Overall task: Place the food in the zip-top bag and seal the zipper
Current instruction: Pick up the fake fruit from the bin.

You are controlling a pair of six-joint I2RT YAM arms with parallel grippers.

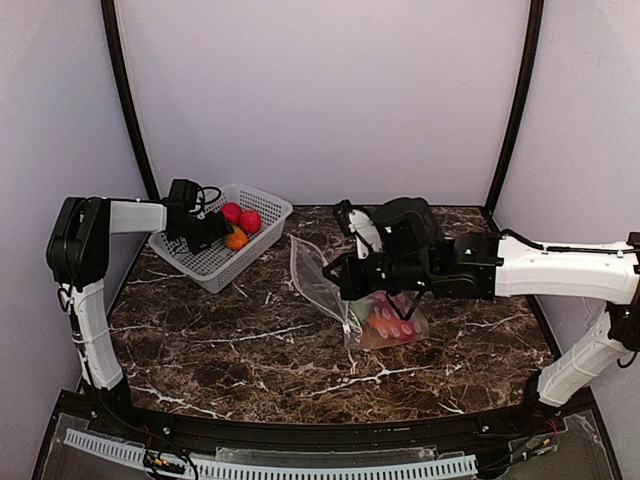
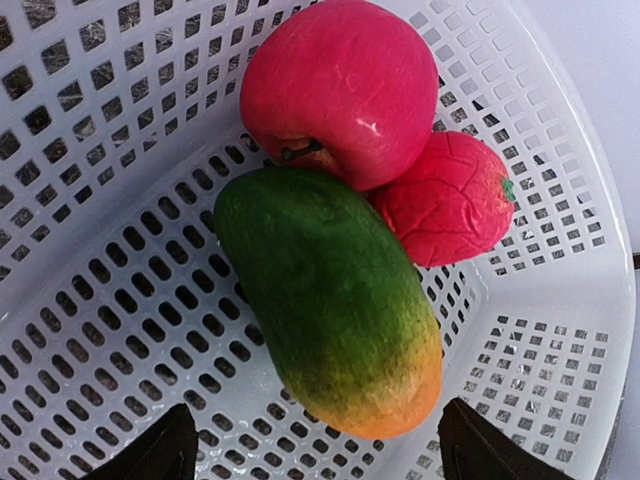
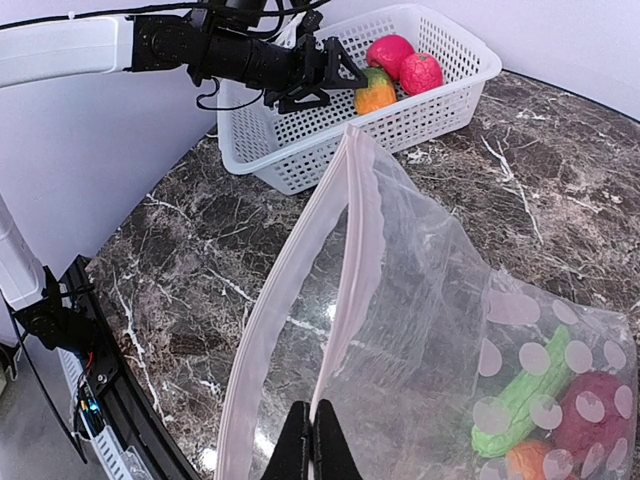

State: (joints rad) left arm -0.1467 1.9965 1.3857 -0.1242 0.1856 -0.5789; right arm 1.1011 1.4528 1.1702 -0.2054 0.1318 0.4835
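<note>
White basket (image 2: 560, 300), three toy fruits (image 2: 330, 300)

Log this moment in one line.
left gripper open over green-orange fruit in basket | right gripper shut on zip-top bag | zipper open

Light soft, even, from above basket (image 1: 205, 262); no hard shadows, only faint dark band on counter (image 1: 250, 340) along basket's near side. Left wrist view bright, sharp: small white glare spots on red apple (image 2: 335, 85) in basket; my left tool (image 2: 315, 445) dark, underlit, this side of basket floor. Right wrist view: pale sheen on zip-top bag (image 3: 420, 300) film, nearest part soft; basket beyond bag crisp, wall (image 3: 590, 30) behind basket washed pale.
</note>
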